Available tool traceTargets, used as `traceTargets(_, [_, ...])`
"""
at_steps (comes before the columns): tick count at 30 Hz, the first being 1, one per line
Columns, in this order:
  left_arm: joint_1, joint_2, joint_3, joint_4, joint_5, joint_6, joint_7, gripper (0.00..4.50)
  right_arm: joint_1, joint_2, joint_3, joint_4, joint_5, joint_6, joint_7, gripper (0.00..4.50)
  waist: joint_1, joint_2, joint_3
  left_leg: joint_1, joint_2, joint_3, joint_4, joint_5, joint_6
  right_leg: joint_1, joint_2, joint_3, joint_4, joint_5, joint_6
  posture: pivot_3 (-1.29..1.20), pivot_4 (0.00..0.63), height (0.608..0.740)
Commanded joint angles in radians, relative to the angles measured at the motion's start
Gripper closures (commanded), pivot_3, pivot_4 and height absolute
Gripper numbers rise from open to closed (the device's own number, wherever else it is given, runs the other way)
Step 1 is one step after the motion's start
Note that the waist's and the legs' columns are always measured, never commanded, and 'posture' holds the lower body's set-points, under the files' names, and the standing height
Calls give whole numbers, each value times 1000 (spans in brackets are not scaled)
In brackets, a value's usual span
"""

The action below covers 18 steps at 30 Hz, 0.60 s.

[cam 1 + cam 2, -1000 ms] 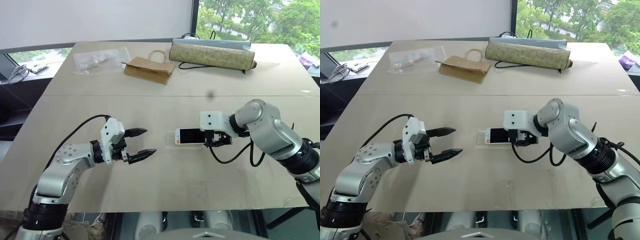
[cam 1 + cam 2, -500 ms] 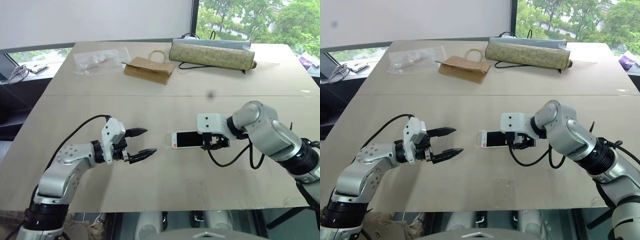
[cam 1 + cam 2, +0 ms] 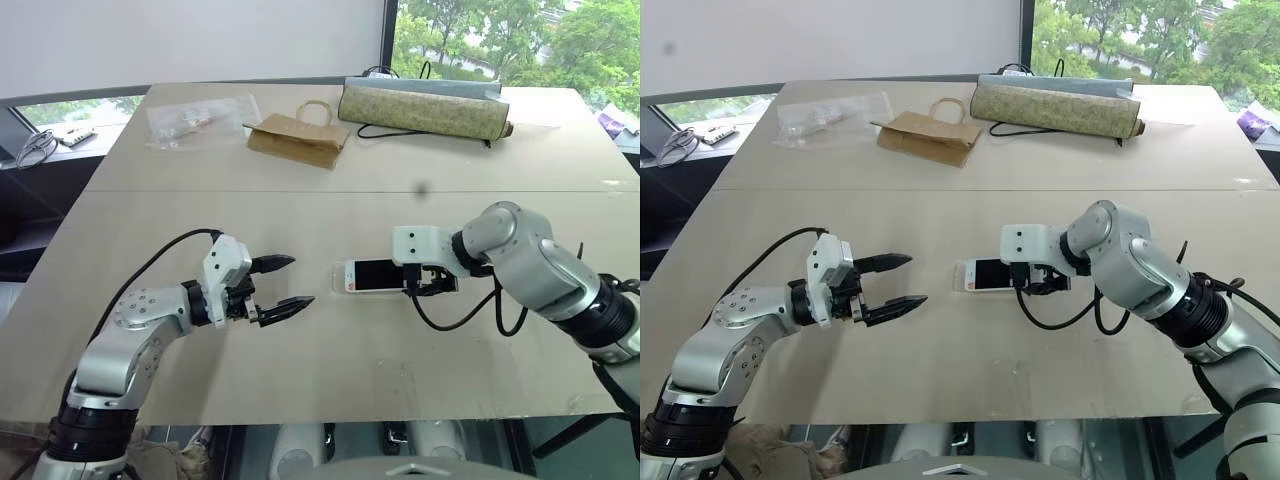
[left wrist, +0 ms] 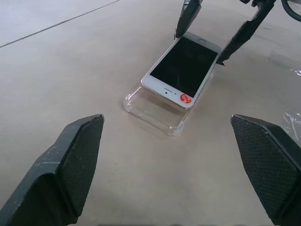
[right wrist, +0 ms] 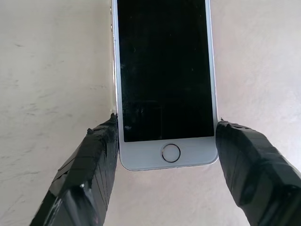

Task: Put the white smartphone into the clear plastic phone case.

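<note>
- Clearly, the right tool (image 5: 165,141) clamps the white smartphone (image 3: 377,274) by its long edges at the home-button end, so the far end can be steered.
- That far end overlaps the clear plastic phone case (image 4: 153,110) on the desk (image 3: 330,360), not yet seated.
- Left tool (image 3: 283,285) hovers nearby, fully spread and empty, likely ready to steady the case.

You see the white smartphone (image 4: 182,70), black screen up with a red dot on its near bezel, lying partly over the clear plastic phone case (image 4: 153,111). The case's thin rim juts out at the phone's seven o'clock end, on the table.
</note>
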Motion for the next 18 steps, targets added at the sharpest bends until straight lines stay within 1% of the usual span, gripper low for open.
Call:
traceTargets(1, [2,0,3,-35,-5,-8,-1,0,-11,-9,0,-40,0,-6,-9,1679,0,0,0,0,0,0,0,0,0,0,0,0,0,0,0,0,150,740])
traceTargets(10, [-1,0,0,-27,0,-15,-5,0,-10,-7,-5,-66,21,12,-8,1679,0,0,0,0,0,0,0,0,0,0,0,0,0,0,0,0,150,740])
traceTargets(11, [-1,0,0,-26,0,-16,-5,0,-9,-8,-5,-70,25,14,-7,688,0,0,0,0,0,0,0,0,0,0,0,0,0,0,0,0,150,740])
traceTargets(12, [0,0,1,-25,1,-17,-6,0,-9,-8,-6,-75,31,16,-6,448,0,0,0,0,0,0,0,0,0,0,0,0,0,0,0,0,150,740])
traceTargets(13, [0,0,1,-25,1,-17,-6,0,-9,-8,-8,-79,36,19,-6,82,0,0,0,0,0,0,0,0,0,0,0,0,0,0,0,0,150,740])
traceTargets(18, [2,0,-2,-19,4,-21,-11,0,-13,-5,-21,-96,56,46,-24,82,0,0,0,0,0,0,0,0,0,0,0,0,0,0,0,0,150,740])
